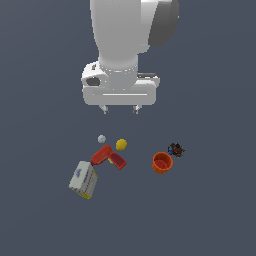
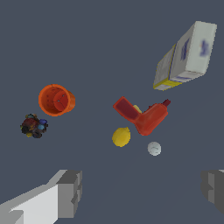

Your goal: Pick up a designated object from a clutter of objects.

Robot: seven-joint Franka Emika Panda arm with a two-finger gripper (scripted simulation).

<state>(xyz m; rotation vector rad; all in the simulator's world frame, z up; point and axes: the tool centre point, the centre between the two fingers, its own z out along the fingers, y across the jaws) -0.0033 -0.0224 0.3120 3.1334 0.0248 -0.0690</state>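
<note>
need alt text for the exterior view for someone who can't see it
A white robot arm hangs with its open pincer above scattered objects on a dark grey floor, holding nothing. Below it lie a yellow ball, a tiny pale sphere and a red drill; a white box lies toward the exterior view's left, an orange cup and a small dark object toward its right.

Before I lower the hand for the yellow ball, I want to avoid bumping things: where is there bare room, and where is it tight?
Bare floor lies between the yellow ball and the orange cup, and all around the group. It is tight where the ball sits close beside the red drill-shaped tool, with the tiny pale sphere near and the box next to the tool.
</note>
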